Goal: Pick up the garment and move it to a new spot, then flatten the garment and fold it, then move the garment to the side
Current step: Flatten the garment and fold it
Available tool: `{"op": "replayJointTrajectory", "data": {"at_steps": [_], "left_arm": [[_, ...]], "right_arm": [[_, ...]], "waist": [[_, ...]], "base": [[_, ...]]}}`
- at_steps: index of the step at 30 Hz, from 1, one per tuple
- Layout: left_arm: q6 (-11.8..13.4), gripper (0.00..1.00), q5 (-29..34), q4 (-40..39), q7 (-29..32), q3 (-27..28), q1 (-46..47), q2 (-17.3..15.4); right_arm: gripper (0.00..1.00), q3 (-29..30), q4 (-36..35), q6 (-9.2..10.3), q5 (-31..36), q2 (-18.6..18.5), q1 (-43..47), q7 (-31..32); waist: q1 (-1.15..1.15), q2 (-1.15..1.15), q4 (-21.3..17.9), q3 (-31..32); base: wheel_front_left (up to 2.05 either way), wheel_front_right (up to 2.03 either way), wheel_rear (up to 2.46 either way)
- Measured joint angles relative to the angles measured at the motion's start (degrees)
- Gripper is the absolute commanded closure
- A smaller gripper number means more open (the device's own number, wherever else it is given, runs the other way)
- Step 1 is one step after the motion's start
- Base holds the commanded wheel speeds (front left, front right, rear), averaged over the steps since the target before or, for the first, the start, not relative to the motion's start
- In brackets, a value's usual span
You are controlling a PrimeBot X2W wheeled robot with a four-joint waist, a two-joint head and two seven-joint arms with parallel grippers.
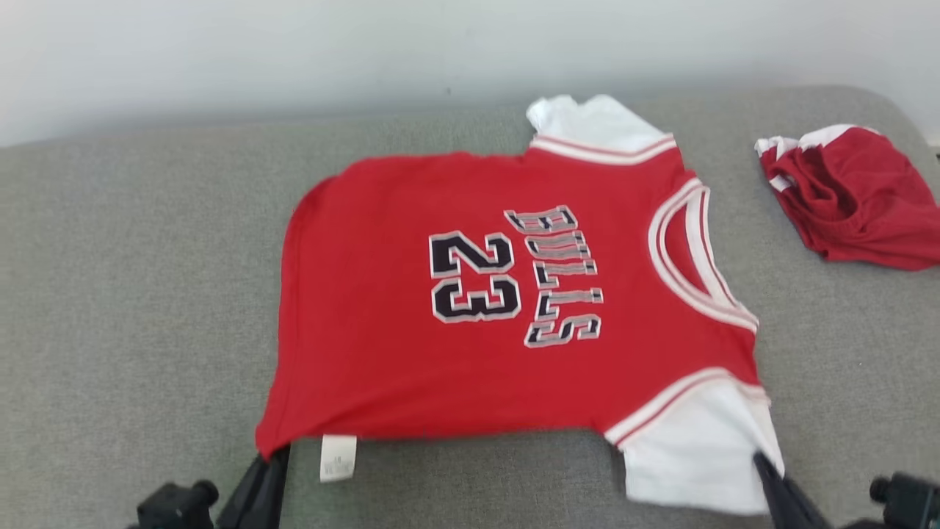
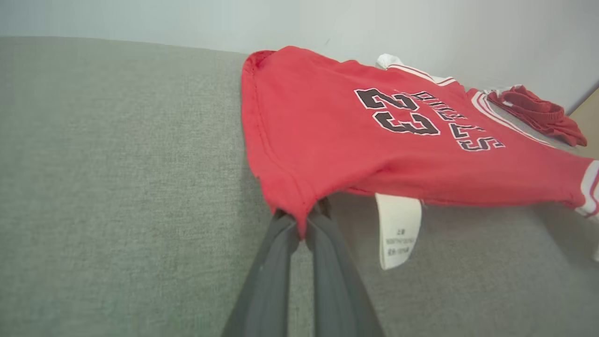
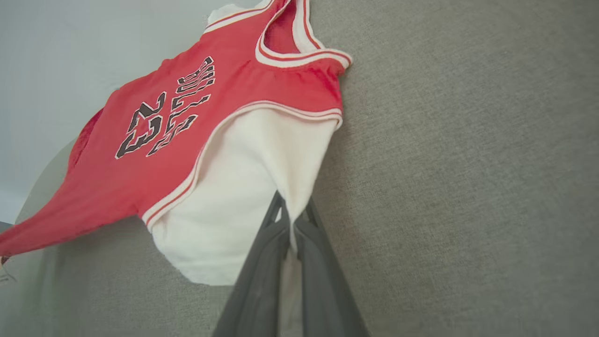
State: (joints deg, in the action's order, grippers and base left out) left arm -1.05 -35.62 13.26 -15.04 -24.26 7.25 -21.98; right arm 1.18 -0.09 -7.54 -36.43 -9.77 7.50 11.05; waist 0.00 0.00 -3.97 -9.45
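Note:
The garment is a red jersey with white sleeves, a dark "23" and "BULLS" on it, spread on the grey cushion with its neck to the right. My left gripper is shut on its near hem corner, which the left wrist view shows pinched between the dark fingers and lifted off the cushion. My right gripper is shut on the edge of the near white sleeve. A white care label hangs under the near edge. The near edge of the garment hangs slightly raised between both grips.
A second red and white cloth lies crumpled at the far right of the grey cushion. A pale wall runs behind the cushion. Bare cushion stretches to the left of the jersey.

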Motion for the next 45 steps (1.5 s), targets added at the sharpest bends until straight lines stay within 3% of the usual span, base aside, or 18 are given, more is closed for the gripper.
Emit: {"op": "replayJointTrajectory", "data": {"at_steps": [11,23,34,40,45], "left_arm": [[-2.6,1.0,3.6,2.7,0.0,3.5,-9.8,4.4],[-5.0,1.0,7.3,5.2,0.0,5.5,-8.9,6.4],[-6.1,1.0,8.9,5.0,0.4,3.9,-1.1,3.8],[-6.1,1.0,8.7,6.4,1.8,2.2,4.4,2.4],[-6.4,1.0,7.8,8.8,2.1,0.6,7.8,1.4]], "right_arm": [[1.0,0.6,0.0,0.0,0.6,0.7,10.2,1.8],[1.0,0.7,0.4,0.0,-0.8,2.3,9.4,3.6],[1.0,4.0,0.3,0.0,-6.4,3.9,-3.1,11.2],[1.0,6.7,5.1,0.0,-6.9,5.1,-14.3,16.0],[1.0,7.4,12.2,0.0,-3.7,5.4,-24.0,17.5]], "waist": [[-0.01,0.0,0.5,4.9],[0.0,0.0,0.8,4.7],[0.01,0.01,0.4,2.4],[0.02,0.01,0.1,1.0],[0.02,0.01,-0.2,-0.3]], "base": [[0.0,0.0,0.0],[0.0,0.0,0.0],[0.0,0.0,0.0],[0.0,0.0,0.0],[0.0,0.0,0.0]]}}
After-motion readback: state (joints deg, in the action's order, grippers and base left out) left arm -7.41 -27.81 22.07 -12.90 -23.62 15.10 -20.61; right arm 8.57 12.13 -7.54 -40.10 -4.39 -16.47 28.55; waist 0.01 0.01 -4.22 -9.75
